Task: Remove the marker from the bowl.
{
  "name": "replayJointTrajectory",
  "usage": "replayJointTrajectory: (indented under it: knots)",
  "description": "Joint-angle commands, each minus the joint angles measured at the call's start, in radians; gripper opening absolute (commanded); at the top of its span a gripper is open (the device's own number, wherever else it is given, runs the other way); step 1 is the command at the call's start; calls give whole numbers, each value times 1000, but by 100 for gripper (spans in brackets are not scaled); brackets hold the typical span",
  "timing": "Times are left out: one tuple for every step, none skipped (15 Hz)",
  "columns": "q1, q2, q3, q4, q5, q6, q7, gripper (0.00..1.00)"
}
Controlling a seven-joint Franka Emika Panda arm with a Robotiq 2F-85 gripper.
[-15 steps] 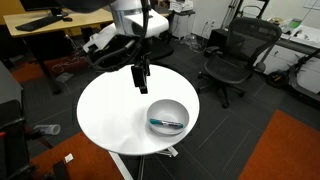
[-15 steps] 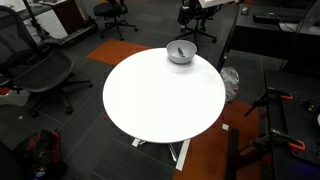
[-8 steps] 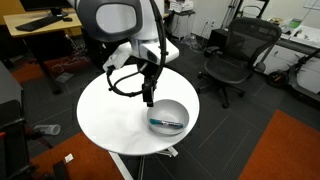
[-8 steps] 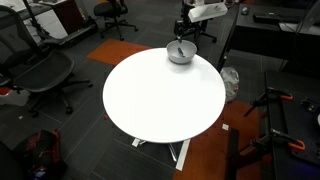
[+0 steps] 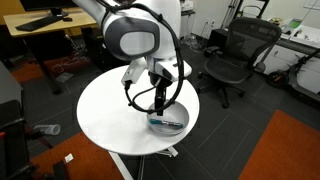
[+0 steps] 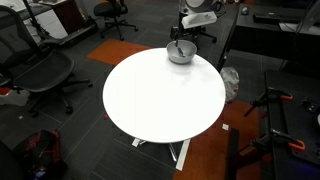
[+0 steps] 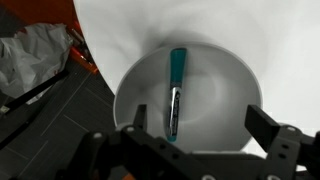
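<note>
No text, label, brand, number or sign is legible in any view: the marker (image 7: 176,92) lying in the bowl (image 7: 225,80) bears no readable print in the wrist view, and in both exterior views every surface is too small and blurred to read.

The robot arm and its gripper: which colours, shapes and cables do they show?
The arm is white, with rounded segments and a large grey round joint cap. A thin black cable loops beside the wrist. The gripper is black, with two blocky dark fingers.
</note>
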Motion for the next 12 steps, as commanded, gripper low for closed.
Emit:
replayJointTrajectory:
  knots:
    - [-2,71,-14,87,36,-17,-32,100]
    - [-7,89,-11,102,43,-16,-35,100]
    - [-9,105,-11,117,48,-18,-35,100]
    - [-11,120,-11,131,52,-19,-36,100]
    - [-13,135,-11,142,56,-18,-35,100]
    - [-15,148,-13,154,58,-17,-34,100]
    - [-18,161,-14,166,60,-19,-34,100]
    - [-21,174,-15,178,62,-20,-33,100]
    - [-26,184,-15,189,65,-23,-34,100]
    - [-28,193,-16,198,66,-22,-33,100]
    - [-32,203,-17,208,68,-25,-34,100]
    - [-35,212,-18,217,69,-26,-34,100]
